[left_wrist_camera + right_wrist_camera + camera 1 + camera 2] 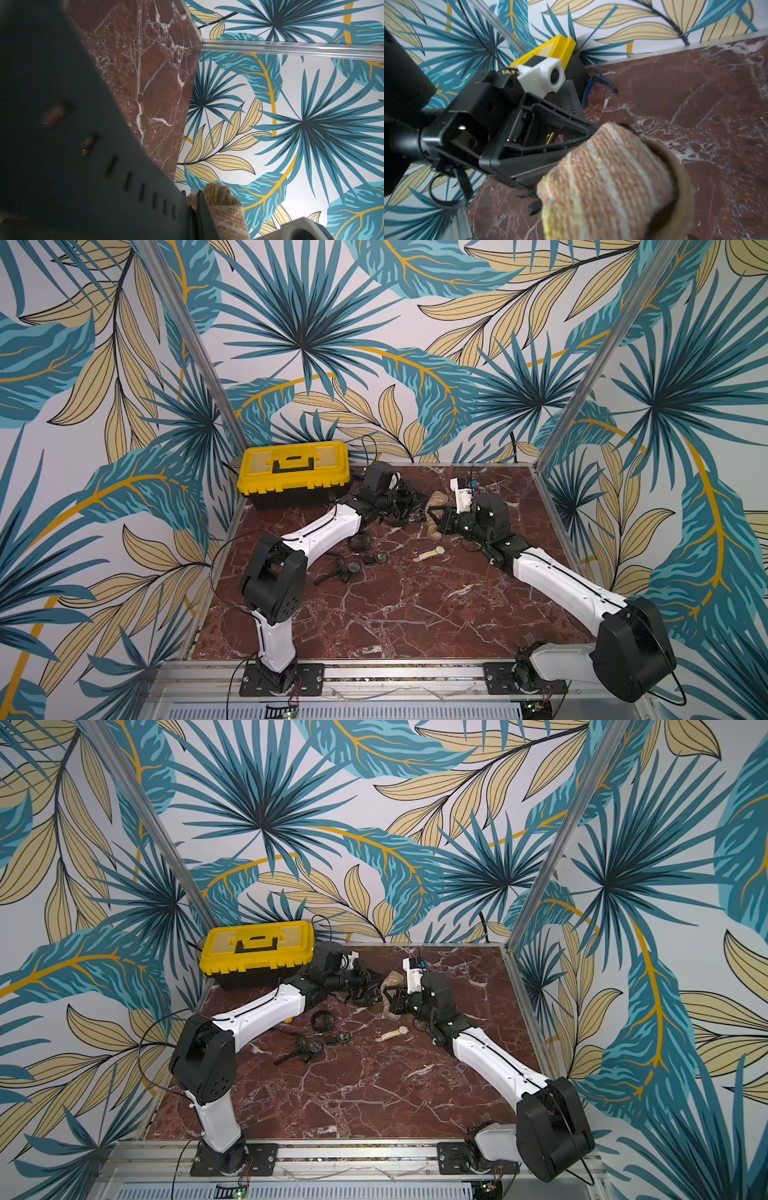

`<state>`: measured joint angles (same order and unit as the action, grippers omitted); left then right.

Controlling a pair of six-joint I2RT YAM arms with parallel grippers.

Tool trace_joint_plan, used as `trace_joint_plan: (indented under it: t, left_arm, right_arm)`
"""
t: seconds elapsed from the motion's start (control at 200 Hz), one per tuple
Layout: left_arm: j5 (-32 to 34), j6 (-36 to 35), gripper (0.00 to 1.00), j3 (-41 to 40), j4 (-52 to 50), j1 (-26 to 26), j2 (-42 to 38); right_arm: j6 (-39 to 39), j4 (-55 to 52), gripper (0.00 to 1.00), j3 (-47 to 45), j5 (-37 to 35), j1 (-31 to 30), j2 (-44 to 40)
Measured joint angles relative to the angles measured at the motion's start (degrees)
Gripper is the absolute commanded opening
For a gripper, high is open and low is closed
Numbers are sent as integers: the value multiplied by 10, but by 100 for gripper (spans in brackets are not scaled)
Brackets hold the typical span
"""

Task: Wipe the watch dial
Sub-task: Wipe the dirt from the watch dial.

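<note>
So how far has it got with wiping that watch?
Done: left end effector grips the black watch, right end effector the striped cloth. In hand: cloth appears against the watch. Left: finishing the wipe; the dial is hidden, so progress is unclear.

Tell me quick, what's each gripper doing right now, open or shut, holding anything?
Left gripper: shut on the black watch.
Right gripper: shut on the striped cloth.

Bright, even, soft light.
Top views bow at the edges; watch strap (62,166) at 8 o'clock dark, defocused; cloth (602,176) seemingly soft too.
</note>
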<state>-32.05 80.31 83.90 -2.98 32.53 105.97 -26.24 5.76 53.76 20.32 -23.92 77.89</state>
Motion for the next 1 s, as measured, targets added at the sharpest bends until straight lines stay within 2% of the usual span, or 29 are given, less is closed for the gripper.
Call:
trace_joint_plan:
  t: [0.2, 0.541, 0.826, 1.001]
  left_arm:
    - [-9, -5, 0, 1, -28, -3, 4]
    - [-21, -11, 0, 2, -41, -1, 17]
    - [-25, -8, 0, 2, -15, 4, 17]
    - [-61, 7, 0, 2, 16, 16, 3]
  right_arm:
    - [43, -118, 2, 58, 38, 3, 29]
    - [79, -223, 2, 86, 47, 7, 57]
    - [72, -278, 2, 96, -37, 9, 59]
    - [49, -285, 2, 96, -110, 19, 55]
